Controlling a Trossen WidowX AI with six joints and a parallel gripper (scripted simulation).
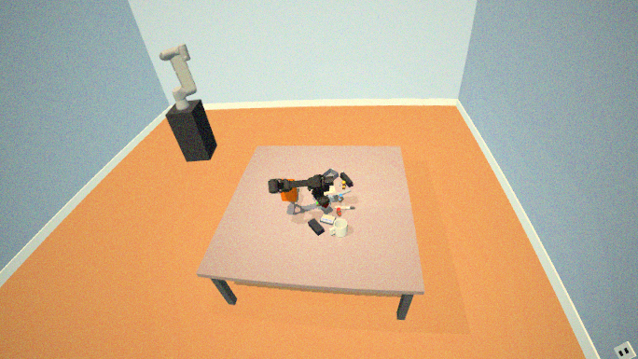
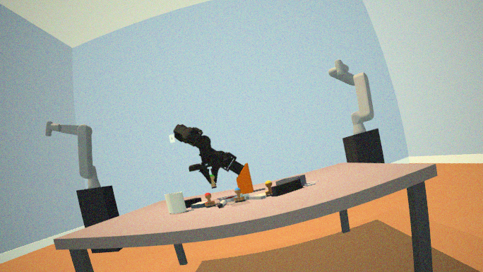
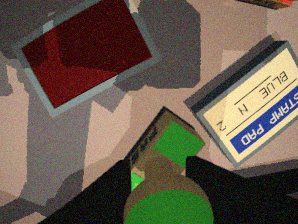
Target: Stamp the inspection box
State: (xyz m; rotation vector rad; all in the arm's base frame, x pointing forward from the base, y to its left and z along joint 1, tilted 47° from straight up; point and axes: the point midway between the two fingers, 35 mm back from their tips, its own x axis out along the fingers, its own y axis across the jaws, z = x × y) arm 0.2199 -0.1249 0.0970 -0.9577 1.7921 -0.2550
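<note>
My gripper [image 2: 212, 179] [image 3: 158, 168] is shut on the green-topped PASS stamp [image 2: 213, 181] [image 3: 162, 172] and holds it above the table; the dark lettering on its block is hard to read. The open red ink pad [image 3: 92, 60] lies up and left of the stamp in the wrist view; the arm mostly covers it in the top view. A closed pad [image 1: 327, 219] [image 3: 260, 105] labelled STAMP PAD BLUE lies to the right in the wrist view. The pale card [image 1: 331, 189] shows partly behind the arm in the top view and is out of the wrist view.
A white mug [image 1: 340, 227] [image 2: 175, 203] and a black block [image 1: 315, 227] stand near the closed pad. Red [image 1: 339, 212] [image 2: 208, 200], blue [image 1: 340, 198] [image 2: 238, 194] and yellow [image 1: 343, 185] [image 2: 268, 187] stamps and a marker [image 1: 344, 207] are nearby. An orange block [image 1: 289, 194] [image 2: 245, 179] stands by the arm.
</note>
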